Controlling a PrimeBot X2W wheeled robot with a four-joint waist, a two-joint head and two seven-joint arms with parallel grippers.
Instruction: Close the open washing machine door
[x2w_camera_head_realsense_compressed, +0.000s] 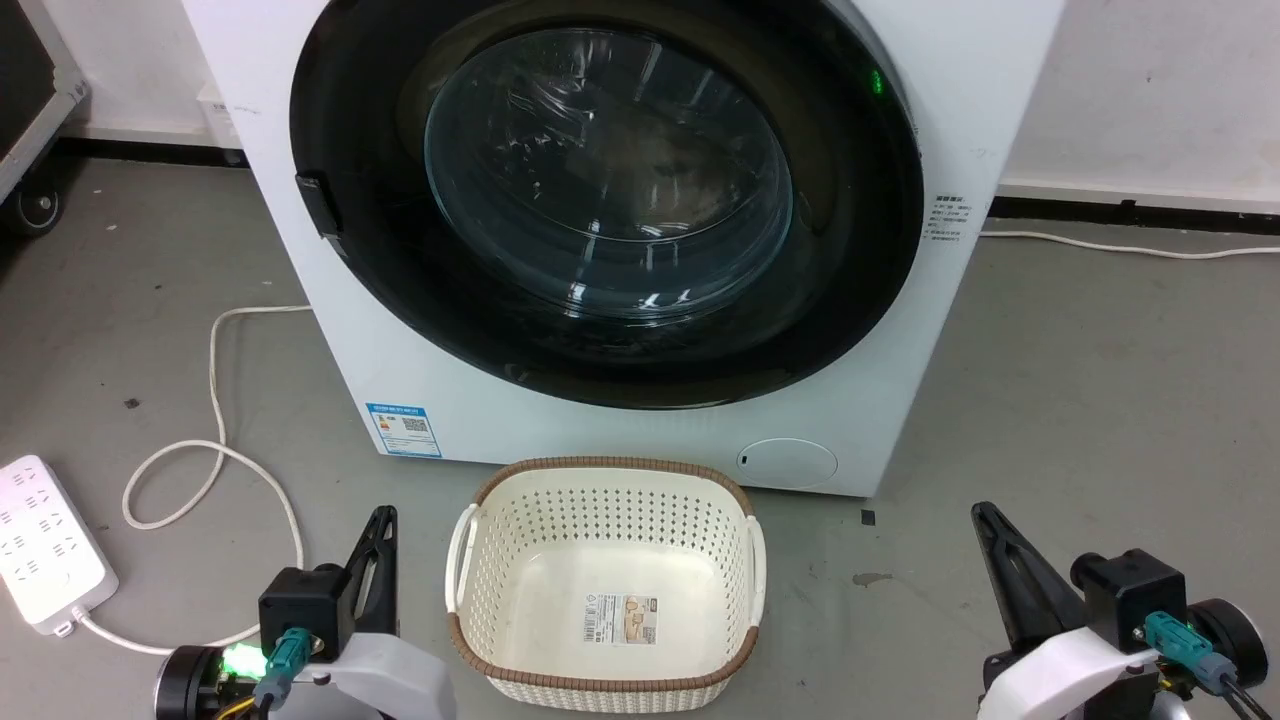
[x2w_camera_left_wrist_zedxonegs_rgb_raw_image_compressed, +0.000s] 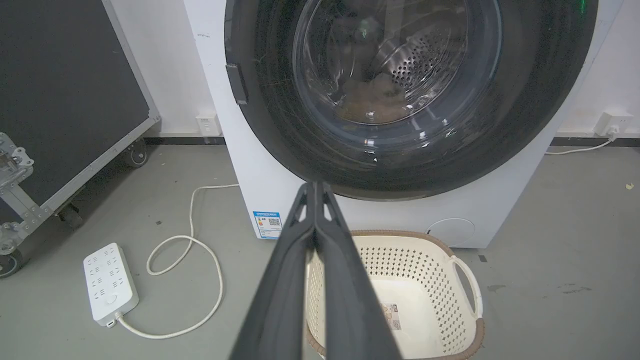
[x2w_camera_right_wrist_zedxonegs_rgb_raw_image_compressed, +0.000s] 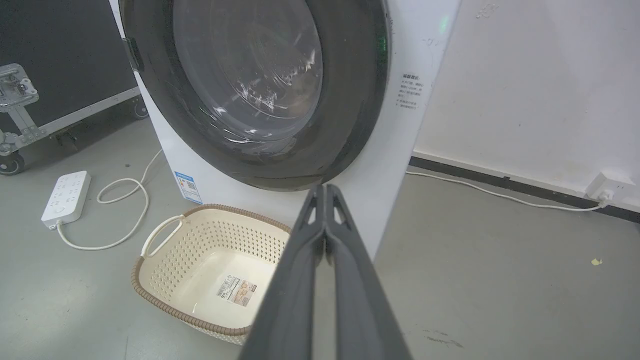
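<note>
door: washing machine door (x2w_camera_head_realsense_compressed: 850, 300), far centre, looks flush with the machine front.
handling: likely heavy and stiff, with a slippery ring and fragile glass; push the ring by the left latch tab (x2w_camera_head_realsense_compressed: 318, 205).
left gripper (x2w_camera_left_wrist_zedxonegs_rgb_raw_image_compressed: 316, 189): pressed together, empty.
right gripper (x2w_camera_right_wrist_zedxonegs_rgb_raw_image_compressed: 325, 190): pressed together, empty.

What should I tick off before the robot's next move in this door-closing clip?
1. The washing machine door lies flush against the machine front: ok.
2. Whether it has locked shut: cannot tell.
3. The left gripper is shut, low, apart from the door: ok.
4. The right gripper is shut, low, apart from the door: ok.
5. The basket sits on the floor, below the door, not touching it: ok.
</note>
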